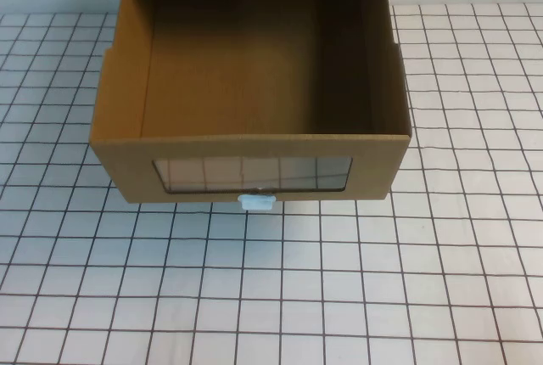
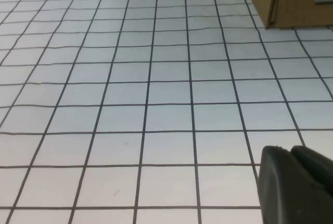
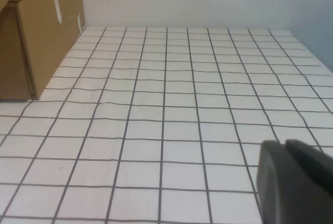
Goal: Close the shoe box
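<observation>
Fingers of our left gripper [image 2: 299, 185] show only as a dark tip over the gridded table [image 2: 156, 104], so we cannot tell their state; the shoe box [image 1: 251, 85] stands well ahead of them, its drawer pulled out. Our right gripper [image 3: 296, 182] is likewise indeterminate, with the box well apart from it.
</observation>
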Tool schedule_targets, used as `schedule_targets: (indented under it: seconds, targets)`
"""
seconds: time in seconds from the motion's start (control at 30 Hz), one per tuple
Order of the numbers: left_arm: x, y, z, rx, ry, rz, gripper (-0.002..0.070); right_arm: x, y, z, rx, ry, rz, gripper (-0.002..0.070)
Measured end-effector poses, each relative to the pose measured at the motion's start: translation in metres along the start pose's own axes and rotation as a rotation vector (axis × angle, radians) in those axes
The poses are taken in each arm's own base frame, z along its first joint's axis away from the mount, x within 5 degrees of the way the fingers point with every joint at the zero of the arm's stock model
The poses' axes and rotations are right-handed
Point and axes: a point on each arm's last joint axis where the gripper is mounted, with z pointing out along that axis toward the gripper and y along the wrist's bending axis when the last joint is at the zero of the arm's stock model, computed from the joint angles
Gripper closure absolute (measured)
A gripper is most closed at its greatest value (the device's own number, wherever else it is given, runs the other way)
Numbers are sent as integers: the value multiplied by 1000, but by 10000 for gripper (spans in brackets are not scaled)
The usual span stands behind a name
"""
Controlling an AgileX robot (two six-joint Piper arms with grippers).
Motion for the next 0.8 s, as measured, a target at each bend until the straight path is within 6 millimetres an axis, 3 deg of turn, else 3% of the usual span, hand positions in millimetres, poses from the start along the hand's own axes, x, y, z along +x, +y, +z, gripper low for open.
schedule_targets:
  seconds: [0.13,0.27,0.57,0.8]
  targets:
    - [-4,0,0,1,-41,0,680,-2,0,0,1,-25,0,689]
    - [-17,0,-2,2,-191,0,680,-12,-1,-1,7,-136,0,690]
    - [-55,-1,-19,8,-654,0,680,-53,-3,-17,31,-623,0,690]
    - [-59,-1,-22,9,-709,0,680,-59,-3,-22,35,-710,0,690]
